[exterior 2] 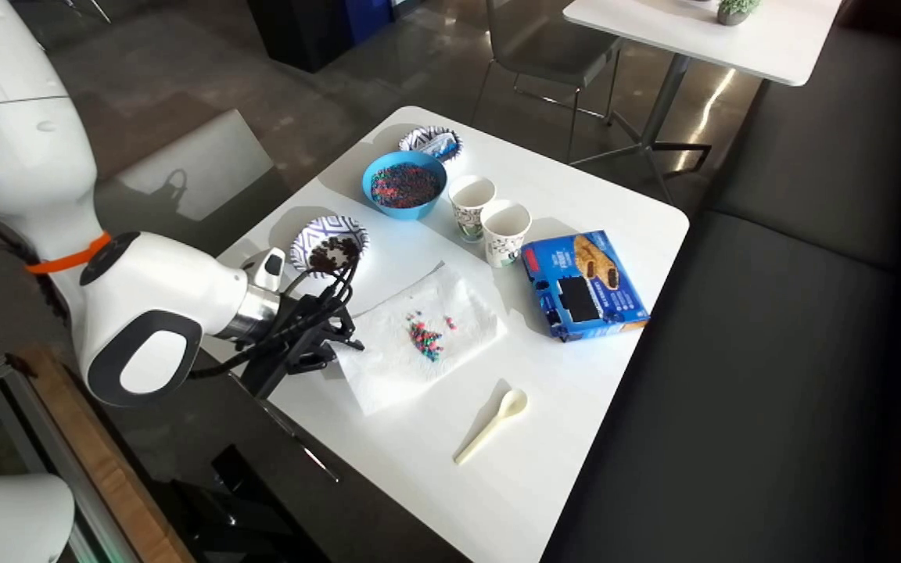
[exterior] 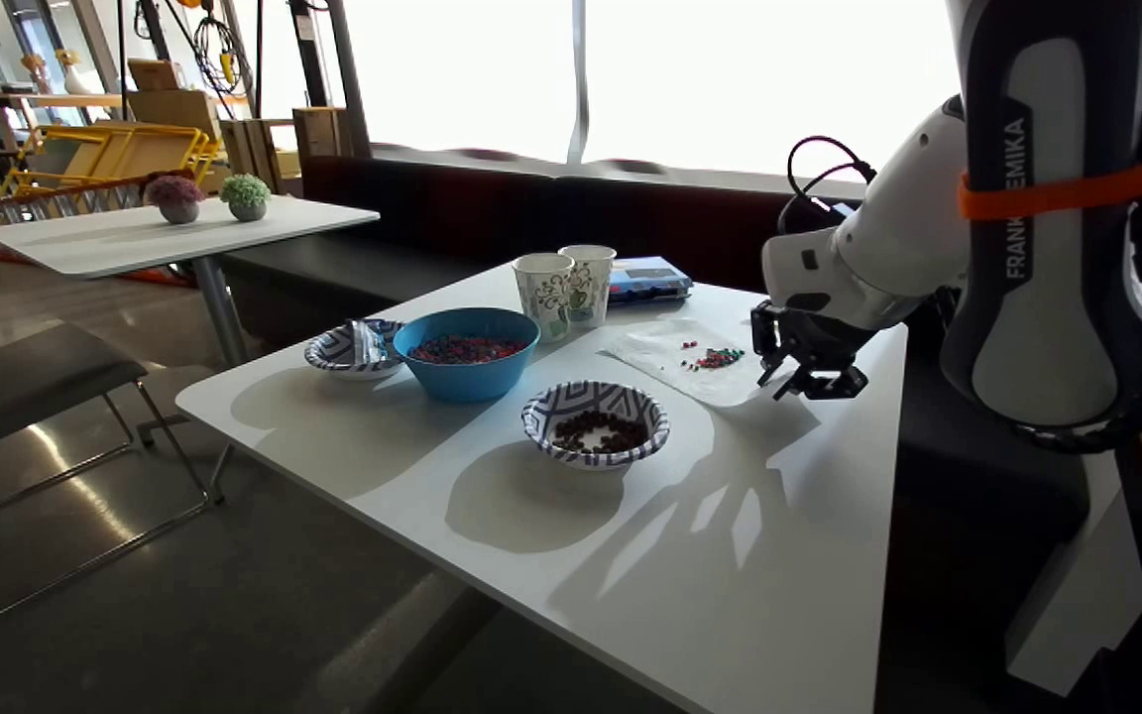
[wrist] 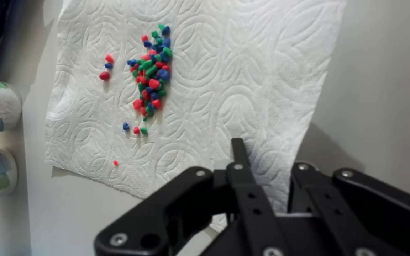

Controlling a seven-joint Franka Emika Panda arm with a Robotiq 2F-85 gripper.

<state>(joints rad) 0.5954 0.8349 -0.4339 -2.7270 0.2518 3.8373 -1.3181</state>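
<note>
We see a black gripper [wrist: 269,156] at the edge of a white paper towel [wrist: 205,92], its fingers parted, with the towel's border running between them; we cannot tell whether either finger touches it. The towel lies spread on a smooth white table [exterior 2: 419,446], its surface embossed with interlaced arcs and loops. On it we find small pebble-shaped bits [wrist: 151,78] in red, green and blue, heaped in a narrow strip with a few strays just beside it.

In both exterior views we see a round blue bowl [exterior: 472,379] with plain sloping sides, holding a broad bed of similar multicolored bits. Just beside it, a shallow patterned bowl [exterior: 325,352] contains a shiny packet [exterior: 368,343] in silver and blue. Nearer the gripper, a second patterned bowl [exterior: 571,399], printed in dark geometric lines, holds dark brown rounded bits [exterior: 623,434] gathered in a ring around its pale bottom.

Two white paper cups [exterior: 543,288], decorated with swirls and touches of green, stand upright near the blue bowl. We see a flat blue box [exterior 2: 585,270] near the cups, filled bars pictured on top, and a cream-colored spoon [exterior 2: 493,424] with a rounded head and straight handle, lying apart from the towel.
</note>
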